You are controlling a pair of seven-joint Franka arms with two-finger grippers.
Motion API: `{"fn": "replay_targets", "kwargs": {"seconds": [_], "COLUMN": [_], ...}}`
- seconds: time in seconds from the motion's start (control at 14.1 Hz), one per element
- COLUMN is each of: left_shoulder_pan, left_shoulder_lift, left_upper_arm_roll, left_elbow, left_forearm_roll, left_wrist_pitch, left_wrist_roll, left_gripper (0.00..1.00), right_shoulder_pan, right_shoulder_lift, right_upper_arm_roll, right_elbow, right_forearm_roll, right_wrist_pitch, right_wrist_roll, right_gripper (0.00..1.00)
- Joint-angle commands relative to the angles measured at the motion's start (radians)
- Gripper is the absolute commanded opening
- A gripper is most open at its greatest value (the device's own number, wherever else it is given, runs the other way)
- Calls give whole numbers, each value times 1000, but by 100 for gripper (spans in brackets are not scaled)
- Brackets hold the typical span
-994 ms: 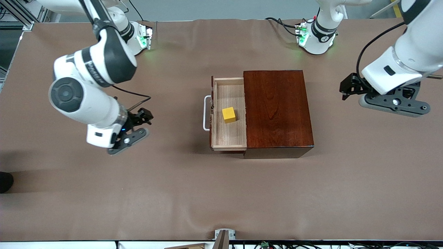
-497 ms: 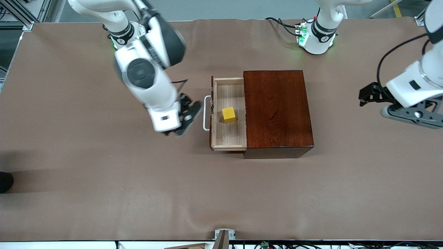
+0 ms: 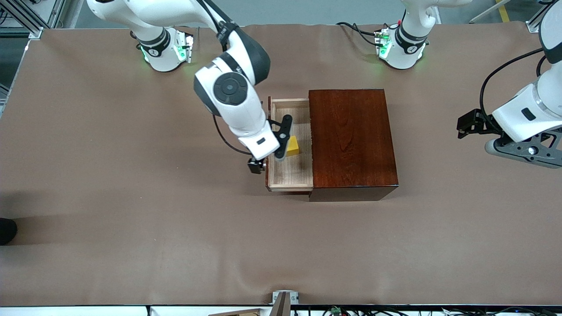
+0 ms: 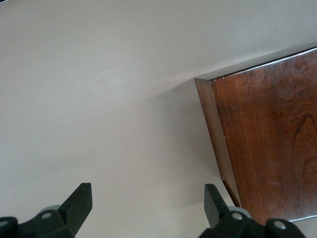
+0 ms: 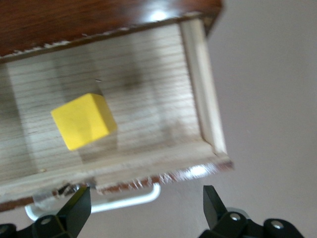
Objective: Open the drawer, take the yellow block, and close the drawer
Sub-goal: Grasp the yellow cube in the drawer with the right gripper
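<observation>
The drawer stands pulled out of the dark mahogany box, toward the right arm's end of the table. The yellow block lies on the drawer's pale floor, partly covered by the right arm. My right gripper hovers open over the drawer's front edge and holds nothing. In the right wrist view, the right gripper has the white handle between its tips, with the yellow block farther in. My left gripper waits open over bare table at the left arm's end, with the box beside the left gripper.
The two arm bases with their cables stand along the edge farthest from the front camera. A small metal bracket sits at the nearest edge. A dark object pokes in at the right arm's end.
The right arm has swung across from bare table to above the open drawer's front and the block. The left arm has drawn slightly away from the box. Drawer and block have not moved.
</observation>
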Motion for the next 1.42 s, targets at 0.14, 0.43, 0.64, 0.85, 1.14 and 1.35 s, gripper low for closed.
{"fn": "replay_targets", "kwargs": {"seconds": [0.14, 0.43, 0.64, 0.85, 1.14, 1.35], "left_shoulder_pan": [-11, -33, -36, -33, -34, -34], "left_shoulder_lift": [-5, 15, 15, 15, 15, 17], "left_upper_arm_roll": [-1, -4, -5, -7, -7, -7], "left_elbow": [-6, -6, -6, -6, -4, -4], "left_forearm_roll": [-16, -14, -6, -6, -11, -11], "left_wrist_pitch": [6, 20, 20, 22, 22, 22], "left_wrist_roll": [-2, -3, -3, -3, -3, -3], "left_gripper": [100, 100, 100, 100, 100, 100], "right_shoulder_pan": [63, 108, 116, 122, 126, 122], "right_shoulder_lift": [80, 109, 125, 140, 145, 140], "right_upper_arm_roll": [-11, -11, -11, -11, -12, -12], "right_elbow": [57, 57, 56, 54, 53, 56], "right_forearm_roll": [11, 11, 16, 16, 13, 13], "right_wrist_pitch": [23, 35, 38, 38, 38, 38], "right_wrist_roll": [-27, -16, -16, -16, -16, -17], "right_gripper": [100, 100, 100, 100, 16, 0]}}
